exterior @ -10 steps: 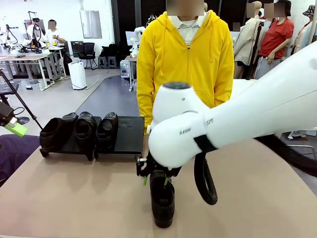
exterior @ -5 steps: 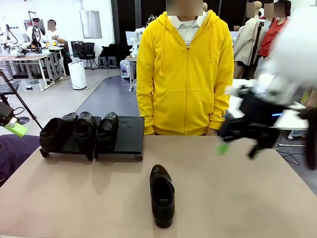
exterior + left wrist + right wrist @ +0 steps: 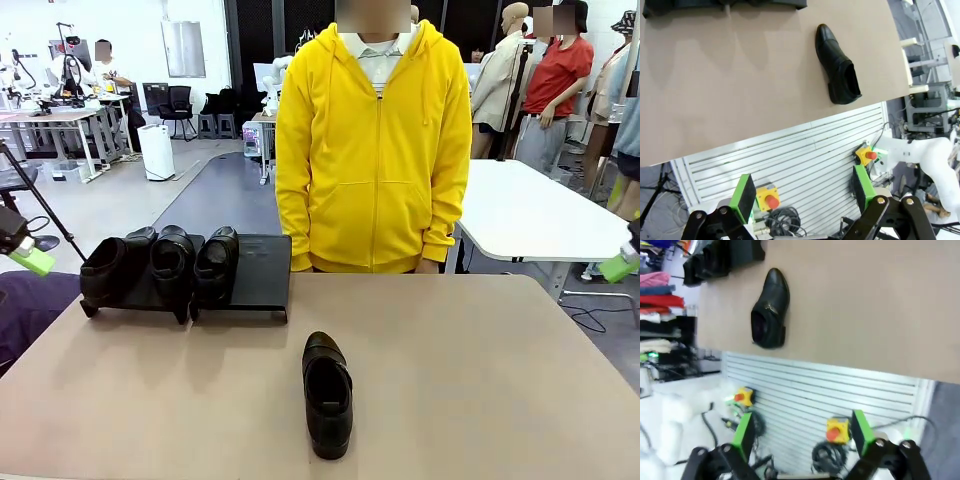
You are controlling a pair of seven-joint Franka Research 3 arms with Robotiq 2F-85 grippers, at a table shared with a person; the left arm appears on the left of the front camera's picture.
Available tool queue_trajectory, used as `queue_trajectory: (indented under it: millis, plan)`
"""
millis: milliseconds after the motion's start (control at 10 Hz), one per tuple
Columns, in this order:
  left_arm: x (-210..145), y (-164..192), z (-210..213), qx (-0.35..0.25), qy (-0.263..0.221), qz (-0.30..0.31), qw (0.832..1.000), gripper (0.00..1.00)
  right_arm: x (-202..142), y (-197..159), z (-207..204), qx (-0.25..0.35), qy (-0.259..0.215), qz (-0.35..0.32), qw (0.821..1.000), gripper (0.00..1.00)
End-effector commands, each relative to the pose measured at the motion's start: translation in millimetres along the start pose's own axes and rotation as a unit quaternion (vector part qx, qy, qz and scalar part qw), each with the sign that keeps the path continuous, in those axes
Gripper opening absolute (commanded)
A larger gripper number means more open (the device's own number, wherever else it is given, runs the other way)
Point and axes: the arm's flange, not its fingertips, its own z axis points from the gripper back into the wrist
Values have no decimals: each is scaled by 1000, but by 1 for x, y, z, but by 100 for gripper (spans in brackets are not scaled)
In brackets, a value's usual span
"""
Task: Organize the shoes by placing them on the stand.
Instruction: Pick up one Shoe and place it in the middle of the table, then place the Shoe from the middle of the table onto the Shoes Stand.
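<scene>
Three shoes [image 3: 160, 262] sit side by side on the stand [image 3: 255, 272] at the table's [image 3: 500, 380] far left, filling its left platform and the left part of the right one; right part bare. Fourth shoe [image 3: 328, 393] lies alone on the table near the middle front, toe toward the person in a yellow hoodie [image 3: 372, 150] standing at the far edge. Left gripper [image 3: 802, 195] jaws apart, empty, off the table's near edge. Right gripper [image 3: 802, 432] jaws apart too, holding nothing, also beyond the near edge, well apart from the lone shoe
</scene>
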Motion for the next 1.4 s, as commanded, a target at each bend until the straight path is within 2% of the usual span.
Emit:
queue_trajectory:
  millis: [0, 1100, 1300]
  plan:
    - [-1, 2, 1, 2, 2, -6, 1000, 100, 17, 17, -19, -27, 47, 26, 998, 100]
    - [0, 0, 0, 0, 0, 0, 1000, 100, 17, 17, -19, -27, 47, 26, 998, 100]
    - [-6, -43, -31, -17, 27, -22, 999, 100, 17, 17, -19, -27, 47, 26, 998, 100]
